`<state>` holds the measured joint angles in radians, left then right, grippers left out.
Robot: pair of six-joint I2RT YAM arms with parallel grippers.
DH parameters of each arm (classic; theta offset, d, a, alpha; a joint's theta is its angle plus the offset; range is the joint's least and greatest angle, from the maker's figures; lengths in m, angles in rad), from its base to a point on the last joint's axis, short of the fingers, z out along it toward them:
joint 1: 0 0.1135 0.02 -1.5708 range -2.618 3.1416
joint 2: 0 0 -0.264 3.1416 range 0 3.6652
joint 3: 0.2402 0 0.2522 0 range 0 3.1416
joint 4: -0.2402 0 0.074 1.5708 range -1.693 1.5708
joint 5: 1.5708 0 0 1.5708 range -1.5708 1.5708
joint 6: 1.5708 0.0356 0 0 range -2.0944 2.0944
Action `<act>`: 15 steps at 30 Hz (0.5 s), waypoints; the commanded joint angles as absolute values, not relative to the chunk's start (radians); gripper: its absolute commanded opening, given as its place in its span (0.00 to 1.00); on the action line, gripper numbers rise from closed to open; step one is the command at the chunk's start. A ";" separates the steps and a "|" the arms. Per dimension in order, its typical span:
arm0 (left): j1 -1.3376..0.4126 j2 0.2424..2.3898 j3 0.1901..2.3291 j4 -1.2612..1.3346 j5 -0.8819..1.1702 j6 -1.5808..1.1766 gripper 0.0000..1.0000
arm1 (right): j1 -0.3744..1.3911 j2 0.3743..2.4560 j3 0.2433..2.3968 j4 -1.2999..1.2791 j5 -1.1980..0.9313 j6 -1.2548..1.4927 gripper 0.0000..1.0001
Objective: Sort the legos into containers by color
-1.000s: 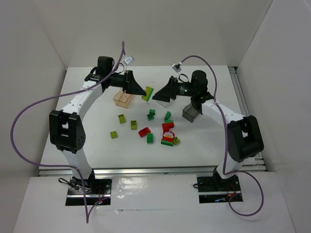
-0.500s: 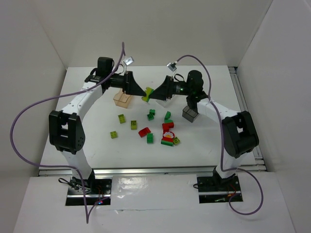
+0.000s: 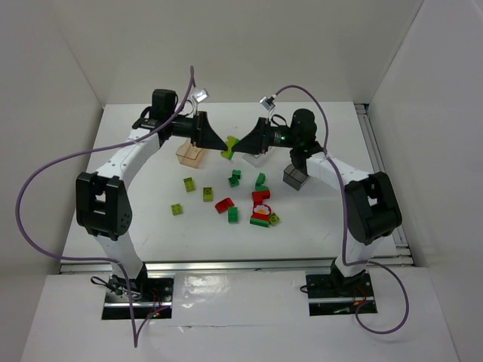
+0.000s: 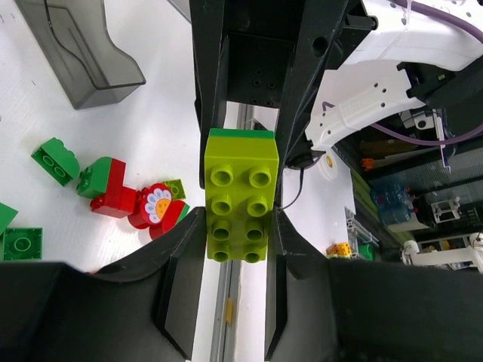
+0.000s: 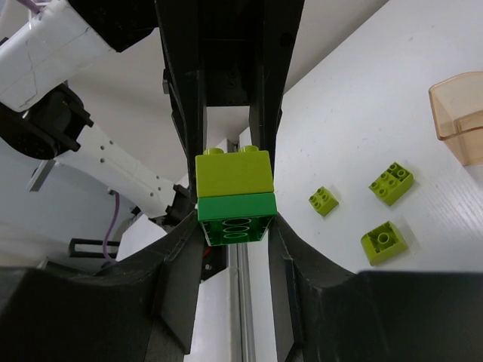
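Nearest the bases, loose legos (image 3: 256,207) lie scattered on the table (image 3: 151,234): red, dark green and lime, none of them in a tub.

Mid-table, raised in the air, is a two-brick stack. A lime brick (image 4: 241,204) is pressed onto a green brick (image 5: 234,220).
- The left gripper (image 4: 238,226) is clamped on the lime brick's sides.
- The right gripper (image 5: 234,226) is clamped on the green brick from the opposite end.
- The two grippers sit nose to nose, with their fingertips almost meeting at the seam.

Step in hand, as I judge it: split the stack so each colour can be sorted.
- Keep both clamps firm and pull the arms apart along the stud axis.
- If the studs bind, a slight rocking tilt should peel them.
- The green brick shows only a thin face between the right fingers, so it is the likelier one to slip. Avoid jerking.
- Keep the split over the table, so a dropped brick lands in reach.

Farther back stand the containers, well apart from each other. The amber tub (image 3: 192,153) is below the left gripper and the grey tub (image 3: 296,178) is to the right. I cannot tell which colour goes in which.
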<state>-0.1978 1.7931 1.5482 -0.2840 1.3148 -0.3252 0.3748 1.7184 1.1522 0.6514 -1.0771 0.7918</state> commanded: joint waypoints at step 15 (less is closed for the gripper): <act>-0.147 1.750 1.494 -0.037 1.241 -0.557 0.00 | 0.291 1.640 1.057 0.517 -1.017 0.661 0.00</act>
